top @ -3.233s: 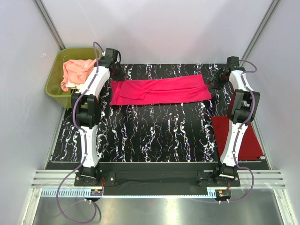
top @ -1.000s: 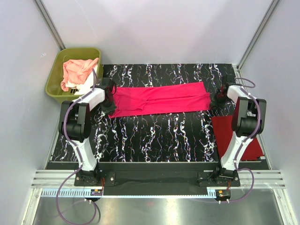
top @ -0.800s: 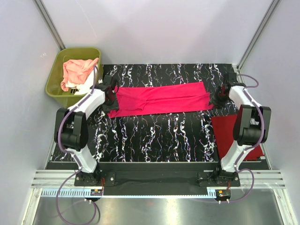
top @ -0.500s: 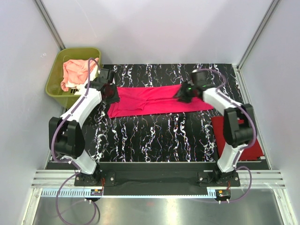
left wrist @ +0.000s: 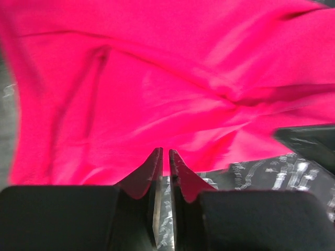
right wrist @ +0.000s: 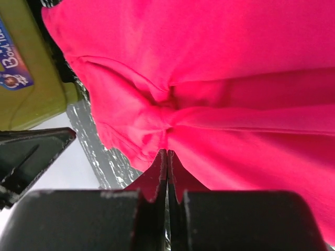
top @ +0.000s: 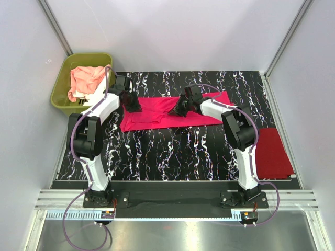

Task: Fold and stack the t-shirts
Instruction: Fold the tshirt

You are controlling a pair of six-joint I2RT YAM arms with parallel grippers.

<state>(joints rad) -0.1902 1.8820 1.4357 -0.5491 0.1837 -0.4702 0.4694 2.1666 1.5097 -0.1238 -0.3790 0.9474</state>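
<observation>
The pink shirt (top: 209, 107) was laid out as a long strip stretching away from the tub (top: 60, 94). The left gripper (top: 133, 104) was set at the strip's end nearest the tub, its jaws drawn almost together and empty above the cloth. The right gripper (top: 177, 111), farther from the tub at mid-strip, was closed empty just above the puckered cloth. The grippers were probably moving in to grasp the strip for folding. The red shirt (top: 275, 154) was kept flat well apart from the tub, likely as the stack's base.
</observation>
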